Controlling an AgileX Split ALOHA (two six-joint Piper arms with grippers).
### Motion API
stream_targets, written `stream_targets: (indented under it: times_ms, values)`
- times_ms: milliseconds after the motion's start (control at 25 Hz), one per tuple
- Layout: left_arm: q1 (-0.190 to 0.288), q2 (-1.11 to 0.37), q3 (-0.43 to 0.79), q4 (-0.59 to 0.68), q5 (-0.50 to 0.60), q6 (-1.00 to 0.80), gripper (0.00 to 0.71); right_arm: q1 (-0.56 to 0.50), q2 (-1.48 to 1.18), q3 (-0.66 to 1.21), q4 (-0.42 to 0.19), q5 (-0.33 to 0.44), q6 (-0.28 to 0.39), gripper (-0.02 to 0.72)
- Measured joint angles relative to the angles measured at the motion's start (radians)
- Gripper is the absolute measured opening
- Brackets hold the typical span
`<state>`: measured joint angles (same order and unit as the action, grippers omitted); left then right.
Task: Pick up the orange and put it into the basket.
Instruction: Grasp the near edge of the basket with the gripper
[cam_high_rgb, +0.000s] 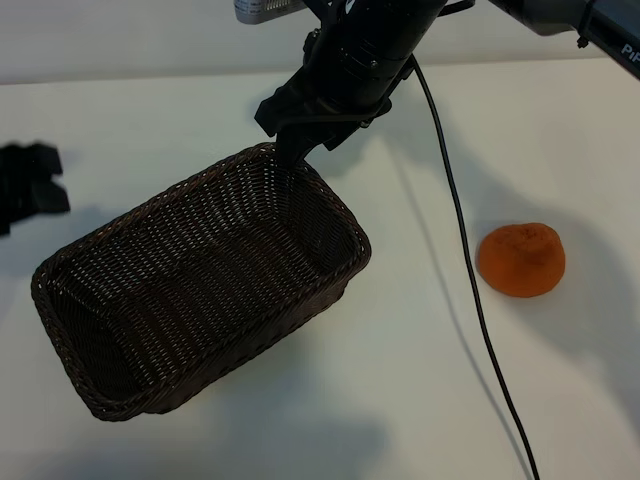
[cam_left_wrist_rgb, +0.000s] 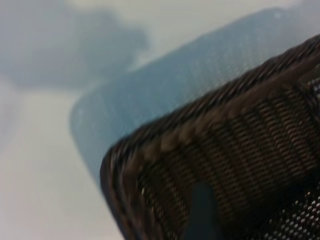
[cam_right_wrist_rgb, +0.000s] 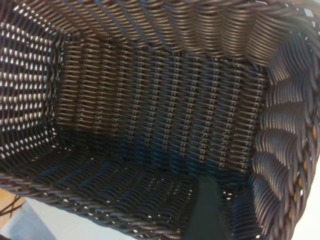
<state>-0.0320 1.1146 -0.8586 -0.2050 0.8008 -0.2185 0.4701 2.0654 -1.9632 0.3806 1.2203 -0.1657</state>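
Guessing the orange (cam_high_rgb: 521, 260) is light, firm and bumpy, we'd pinch its flatter sides with the wide-open left gripper (cam_high_rgb: 28, 190); right gripper (cam_high_rgb: 290, 156) at the basket (cam_high_rgb: 220, 270) rim, can't tell.

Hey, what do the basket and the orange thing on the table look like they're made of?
The basket: dark brown woven wicker, possibly synthetic, since the strands shine slightly; open weave, braided rim. The orange: dull, dimpled peel, slightly flattened; it looks like real fruit, though a replica cannot be ruled out.

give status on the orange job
Left gripper open, left of basket. Right gripper at basket rim. Orange on table, outside basket. Cable lies between.
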Motion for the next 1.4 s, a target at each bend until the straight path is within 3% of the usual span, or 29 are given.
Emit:
stream_targets:
  times_ms: [400, 600, 960, 1400]
  values:
    - [0.0, -0.231, 0.29, 0.132, -0.065, -0.315, 0.588, 0.0, 0.0, 0.0, -0.01, 0.0, 0.0, 0.516]
    - [0.0, -0.32, 0.393, 0.156, -0.068, -0.388, 0.588, 0.0, 0.0, 0.0, -0.011, 0.0, -0.001, 0.516]
    - [0.0, -0.229, 0.447, 0.236, -0.153, -0.464, 0.588, 0.0, 0.0, 0.0, -0.012, 0.0, -0.002, 0.517]
    - [0.0, -0.056, 0.452, 0.235, -0.315, -0.465, 0.588, 0.0, 0.0, 0.0, -0.012, 0.0, -0.003, 0.518]
